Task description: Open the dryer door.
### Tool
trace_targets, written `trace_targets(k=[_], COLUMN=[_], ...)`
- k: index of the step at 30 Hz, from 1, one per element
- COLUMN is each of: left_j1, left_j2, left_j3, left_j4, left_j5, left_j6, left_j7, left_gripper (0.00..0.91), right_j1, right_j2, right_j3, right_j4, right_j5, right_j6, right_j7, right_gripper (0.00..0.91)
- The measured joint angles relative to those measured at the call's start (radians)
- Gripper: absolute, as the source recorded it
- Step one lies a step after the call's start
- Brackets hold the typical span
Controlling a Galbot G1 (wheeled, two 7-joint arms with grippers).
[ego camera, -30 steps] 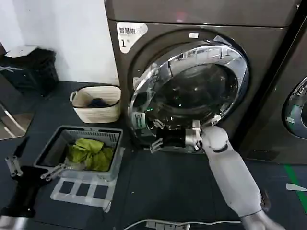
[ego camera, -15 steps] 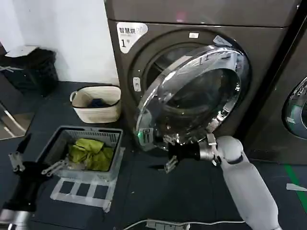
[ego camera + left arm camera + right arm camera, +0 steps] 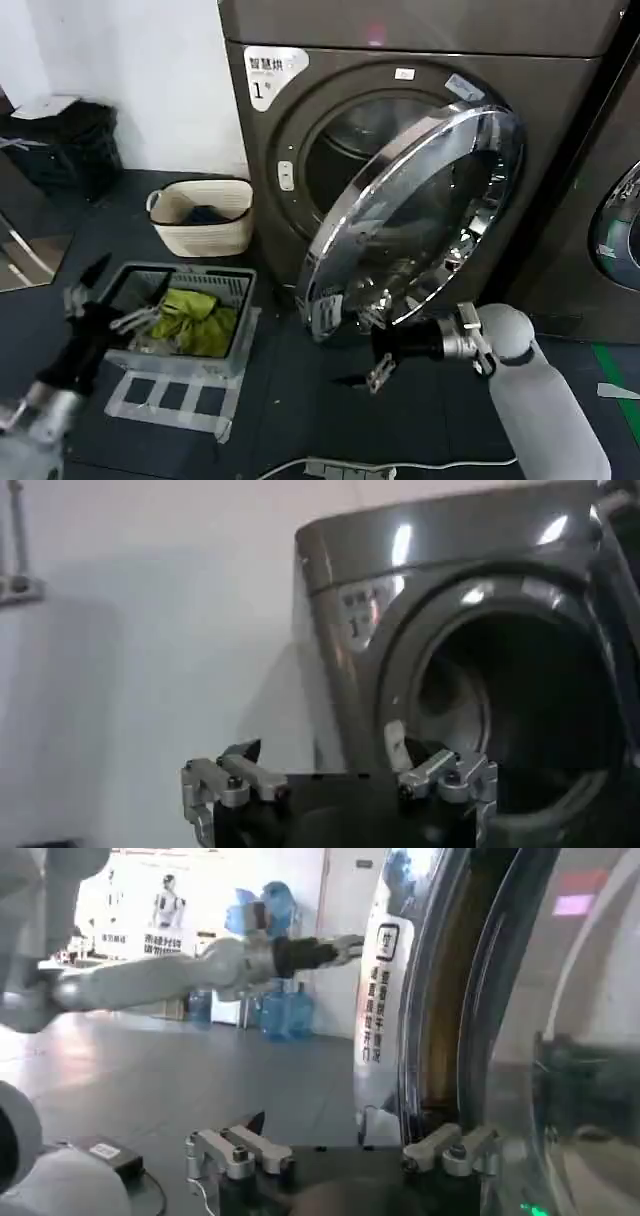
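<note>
The dryer door (image 3: 420,220), a wide chrome ring around dark glass, stands swung partly out from the bronze-grey machine marked "1" (image 3: 262,88). The drum opening (image 3: 360,135) shows behind it. My right gripper (image 3: 372,348) is open at the door's lower free edge, its upper finger against the rim. In the right wrist view, the right gripper (image 3: 340,1148) has its jaws spread wide, and the door's rim (image 3: 440,998) runs just beyond one finger. My left gripper (image 3: 105,305) hovers open over the grey basket. From its wrist view, the left gripper (image 3: 340,780) faces the dryer (image 3: 450,540).
A grey plastic basket (image 3: 130,275) holding green cloth (image 3: 190,318) sits on the floor at the left. A woven basket (image 3: 200,235) stands by the wall. The neighbouring machine's door (image 3: 620,225) is at the right. A cable and power strip (image 3: 340,468) lie near the front.
The door has swung further out from the machine, and my right gripper has moved back and rightward with its lower edge. My left arm has risen towards the grey basket.
</note>
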Motion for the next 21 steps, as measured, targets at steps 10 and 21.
trace_targets(k=[10,21], left_j1=[-0.197,-0.495], left_j2=[0.222,0.292], left_j3=[0.302,0.71], left_j4=[0.113,0.232], left_j5=[-0.141,-0.243], left_j6=[-0.031,-0.027], left_j7=[0.007,0.039], left_gripper=[0.907,0.907], right_j1=[-0.14,-0.24], right_j2=[0.008,0.04], right_j3=[0.085,0.24], right_j4=[0.077,0.078], right_j5=[0.02,0.086], right_j6=[0.016,0.048], right_j7=[0.016,0.026], right_gripper=[0.907,0.907])
